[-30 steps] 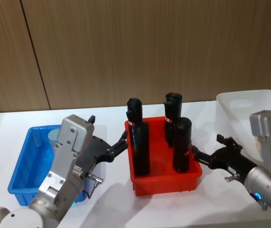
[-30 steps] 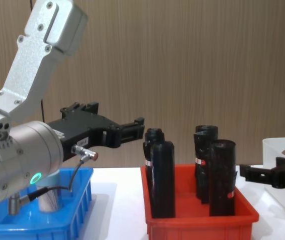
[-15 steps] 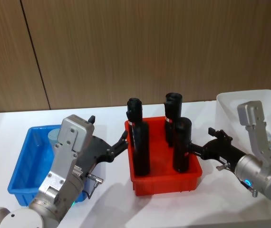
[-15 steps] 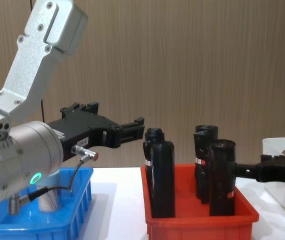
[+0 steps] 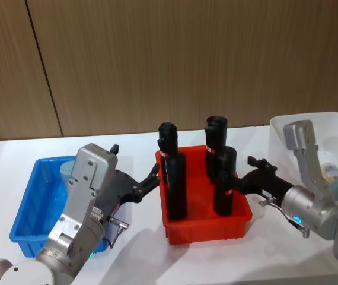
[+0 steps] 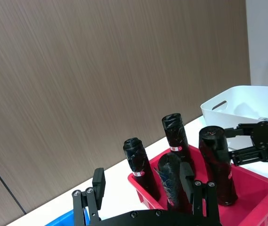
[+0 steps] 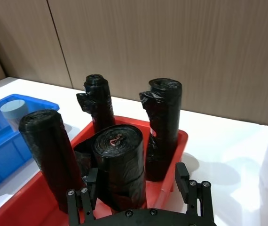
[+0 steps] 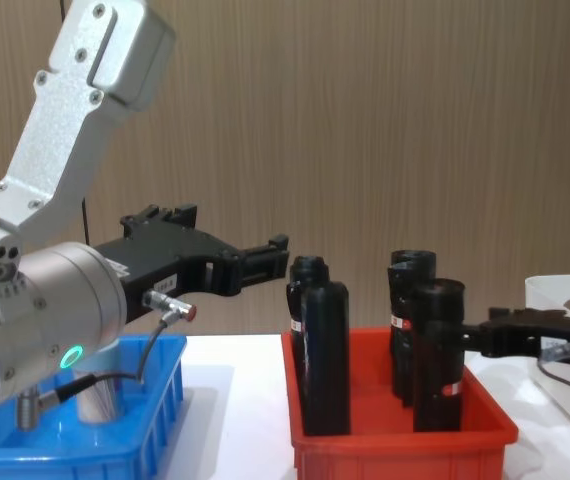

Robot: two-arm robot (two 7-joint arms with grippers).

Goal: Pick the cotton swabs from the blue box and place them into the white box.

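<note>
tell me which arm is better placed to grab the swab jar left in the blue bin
Left, probably. The left gripper hangs open beside the ribbed blue plastic bin holding a grey-lidded swab jar. The right gripper is across the red bin, at a tall roll of black plastic bags.

Background noted from my position. Ahead of my jaws stands a wood-grain wall (image 5: 175,65), brown, with fine vertical grain. A dark vertical seam (image 5: 43,71) divides its panels, off beyond my left jaws. Under my jaws lies the white tabletop (image 5: 139,249), matte, running back until it touches the wall's base. Lighting is even; soft shadows fall on the tabletop near me.
</note>
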